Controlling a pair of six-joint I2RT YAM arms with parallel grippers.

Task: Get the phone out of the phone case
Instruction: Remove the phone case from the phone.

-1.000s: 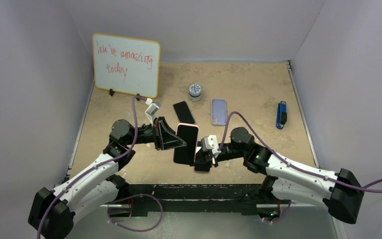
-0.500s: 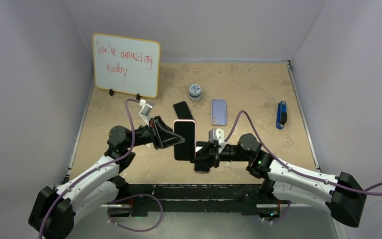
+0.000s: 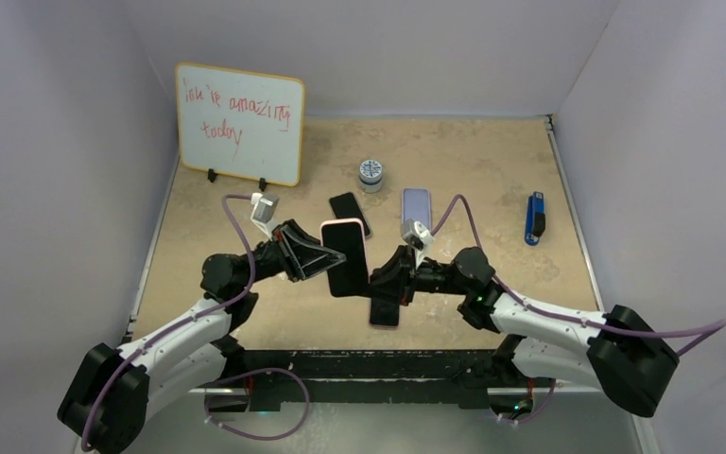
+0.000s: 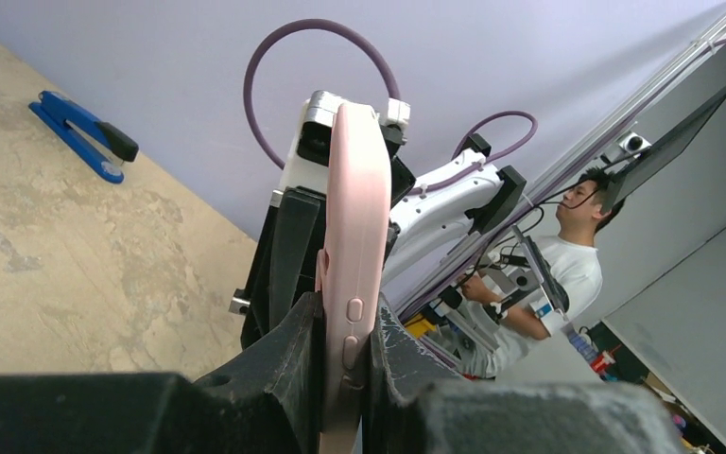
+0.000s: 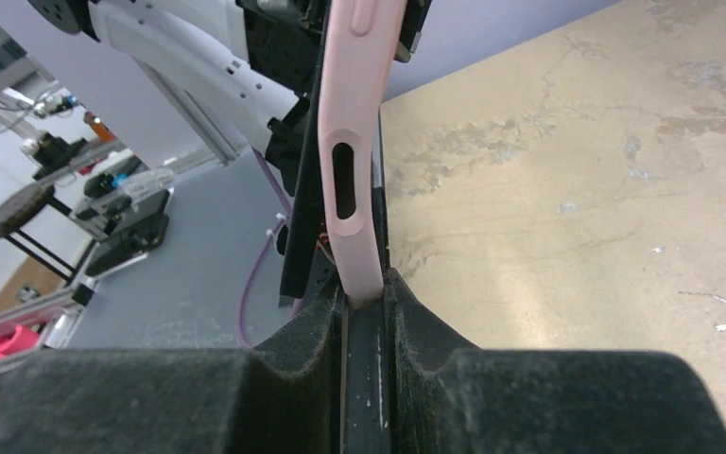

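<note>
Pink silicone phone case (image 4: 354, 218), dark phone (image 3: 344, 260) inside, pinched aloft by left pincer (image 4: 345, 331) and right pincer (image 5: 362, 291), both closed on its edges; extraction pending, calls for peeling rim away.

Pale pink phone case (image 4: 354, 218), black phone (image 3: 344, 262)

Tan mottled desk (image 3: 492, 161), whiteboard (image 3: 239, 123) standing at far left corner, round tin (image 3: 371, 173), black phone (image 3: 349, 210) and lilac phone (image 3: 417, 203) toward far edge, blue stapler (image 3: 534, 218) by right edge
</note>
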